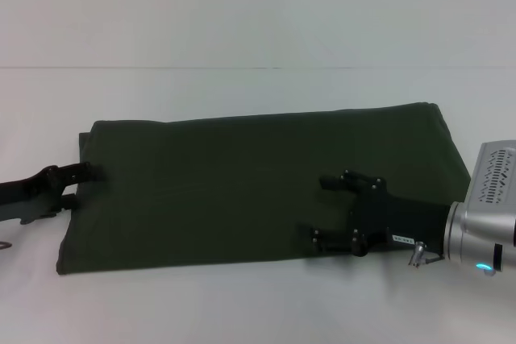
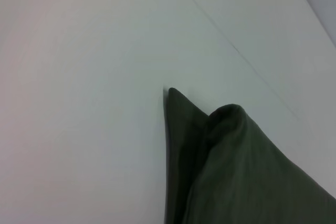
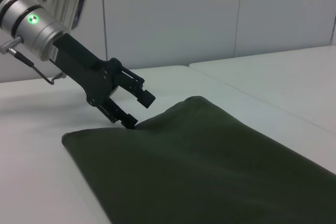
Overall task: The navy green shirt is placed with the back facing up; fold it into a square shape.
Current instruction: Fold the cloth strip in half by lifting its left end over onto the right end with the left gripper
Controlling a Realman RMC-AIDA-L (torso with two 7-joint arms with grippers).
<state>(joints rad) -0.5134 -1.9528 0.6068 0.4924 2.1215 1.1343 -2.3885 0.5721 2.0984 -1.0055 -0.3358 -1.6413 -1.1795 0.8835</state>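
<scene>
Silver-cased and black-fingered, the right gripper sits lowest in the head view, at the lower right of the frame, reaching in over the near right part of the navy green shirt. Its jaws stand apart with nothing between them, the fingers hovering over or resting on the cloth; which of the two cannot be told.

That shirt lies across the middle of the frame as a long, flat, dark olive band on the white table, already narrowed to a rectangle with no sleeves showing. My reading is that the lengthwise folds are done and the band has yet to be halved into a square.

At the middle left of the frame the left gripper meets the band's left end. In the right wrist view this same gripper shows its fingers spread, the lower one tucked at the raised edge of the fabric, which suggests it is sliding in to pinch that end for carrying it over. Its own wrist camera shows only a lifted corner of cloth.

Beyond the shirt, bare table runs to a seam line at the back.
</scene>
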